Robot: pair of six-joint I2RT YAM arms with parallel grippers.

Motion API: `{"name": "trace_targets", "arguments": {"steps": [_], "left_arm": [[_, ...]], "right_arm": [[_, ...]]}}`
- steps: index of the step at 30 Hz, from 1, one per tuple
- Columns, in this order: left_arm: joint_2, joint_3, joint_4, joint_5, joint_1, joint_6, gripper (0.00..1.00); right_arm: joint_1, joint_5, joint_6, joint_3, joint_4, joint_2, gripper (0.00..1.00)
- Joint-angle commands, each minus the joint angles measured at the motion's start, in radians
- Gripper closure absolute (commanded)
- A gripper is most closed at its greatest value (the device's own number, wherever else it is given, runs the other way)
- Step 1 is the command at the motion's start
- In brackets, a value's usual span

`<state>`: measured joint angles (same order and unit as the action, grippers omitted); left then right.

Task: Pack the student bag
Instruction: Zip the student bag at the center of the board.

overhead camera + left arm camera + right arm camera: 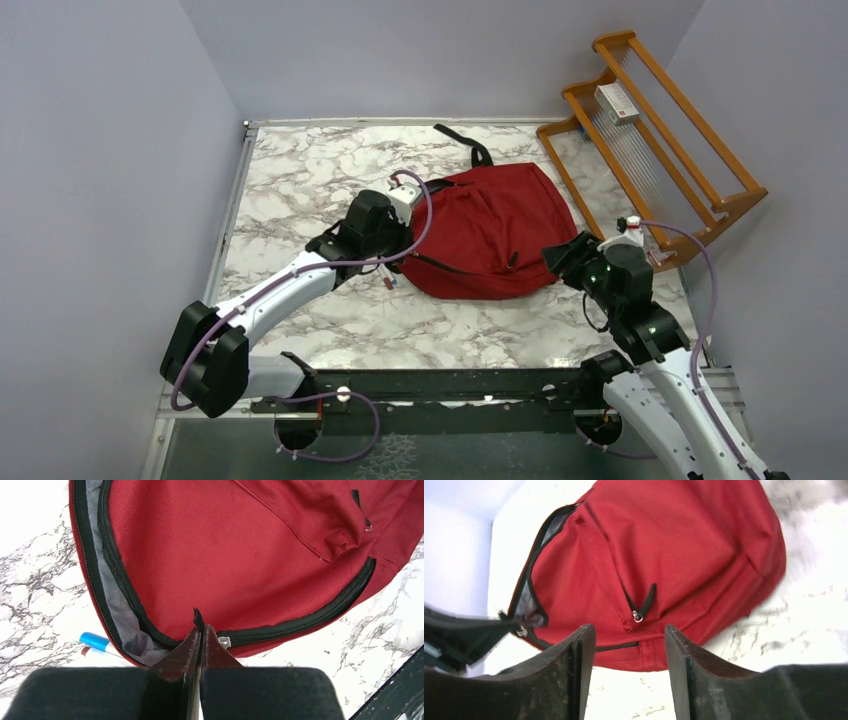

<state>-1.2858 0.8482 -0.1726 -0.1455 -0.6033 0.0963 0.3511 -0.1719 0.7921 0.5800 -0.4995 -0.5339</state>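
The red student bag [495,228] lies flat on the marble table, its black main zip partly open with grey lining showing [112,600]. My left gripper [201,629] is shut on the black zip pull [198,617] at the bag's near left edge; it also shows in the top view [392,262]. My right gripper [629,640] is open and empty, just off the bag's near right corner [560,262]. The front pocket zip pull [638,615] lies ahead of its jaws.
A blue-capped pen [97,641] [388,281] lies on the table beside the bag's open edge, also seen by the left gripper. A wooden rack [650,150] holding a white box [616,102] stands at the back right. A black strap [462,140] trails behind the bag.
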Motion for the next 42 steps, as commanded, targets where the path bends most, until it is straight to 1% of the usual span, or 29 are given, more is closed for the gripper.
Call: {"name": "trace_targets", "arguments": {"steps": [1,3,6,7,9,12,16,20,24,27,31,37,42], "left_arm": [[0.040,-0.025,0.082,-0.037,0.007,0.044,1.00],[0.043,-0.029,0.095,-0.039,0.007,0.066,1.00],[0.051,-0.039,0.114,-0.030,0.007,0.098,1.00],[0.054,-0.043,0.121,-0.027,0.007,0.107,1.00],[0.057,-0.048,0.128,-0.021,0.009,0.129,1.00],[0.059,-0.053,0.139,-0.018,0.008,0.167,1.00],[0.069,-0.066,0.155,-0.014,0.009,0.199,1.00],[0.079,-0.073,0.162,-0.010,0.008,0.213,1.00],[0.075,-0.077,0.168,-0.015,0.008,0.220,1.00],[0.070,-0.078,0.169,-0.013,0.008,0.227,1.00],[0.069,-0.081,0.168,-0.014,0.009,0.238,1.00],[0.071,-0.081,0.193,-0.017,0.008,0.247,1.00],[0.071,-0.075,0.193,-0.029,0.009,0.247,1.00]], "right_arm": [[-0.005,0.280,-0.289,-0.033,0.219,0.007,0.37],[-0.005,0.427,-0.383,-0.031,0.326,-0.099,0.35],[0.000,0.632,-0.462,0.000,0.472,-0.297,0.34],[0.013,0.680,-0.480,0.015,0.524,-0.355,0.34],[0.081,0.687,-0.548,0.051,0.593,-0.455,0.32],[0.204,0.660,-0.683,0.139,0.607,-0.599,0.31],[0.274,0.715,-0.752,0.173,0.714,-0.725,0.31],[0.309,0.719,-0.832,0.200,0.762,-0.805,0.32],[0.330,0.708,-0.895,0.198,0.815,-0.847,0.34],[0.338,0.725,-0.926,0.208,0.818,-0.877,0.35],[0.353,0.743,-0.936,0.209,0.825,-0.898,0.36],[0.375,0.699,-0.956,0.196,0.856,-0.943,0.37],[0.386,0.651,-0.948,0.179,0.908,-0.974,0.41]]}}
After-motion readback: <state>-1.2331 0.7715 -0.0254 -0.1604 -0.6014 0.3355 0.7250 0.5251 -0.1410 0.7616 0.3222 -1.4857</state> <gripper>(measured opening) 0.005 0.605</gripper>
